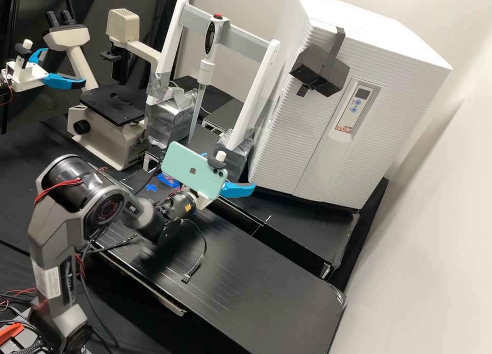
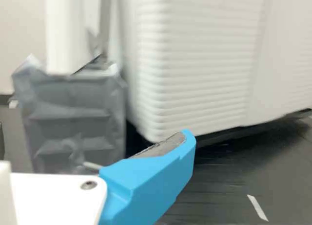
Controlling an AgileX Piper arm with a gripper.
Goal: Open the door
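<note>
The white ribbed cabinet (image 1: 369,18) stands on a black base at the far side of the bench. Its door (image 1: 287,136) is the upright front face, apparently shut; in the wrist view its lower corner rises just beyond the gripper. It looks broad and stiff, likely heavy yet carried by hinges, so it should want a slow, curved pull, with perhaps some seal resistance at first. The ribs seem too shallow to pinch; a free edge, or the scooped part of the smooth strip (image 1: 325,162), looks the better hold, though I cannot tell which side is hinged.

The dark grey arm (image 1: 66,215) reaches over the bench beside the white upright frame (image 1: 179,36). Its gripper (image 1: 231,170) is low near the door, blue fingers (image 1: 239,190) spread, nothing between them. A mint-green phone (image 1: 192,172) sits on its wrist; knocking it against the frame is a risk. The dark block (image 1: 319,69) strapped high on the door might serve as a pull, if firmly fixed. The control panel (image 1: 355,106), smallest, is best left untouched.
</note>
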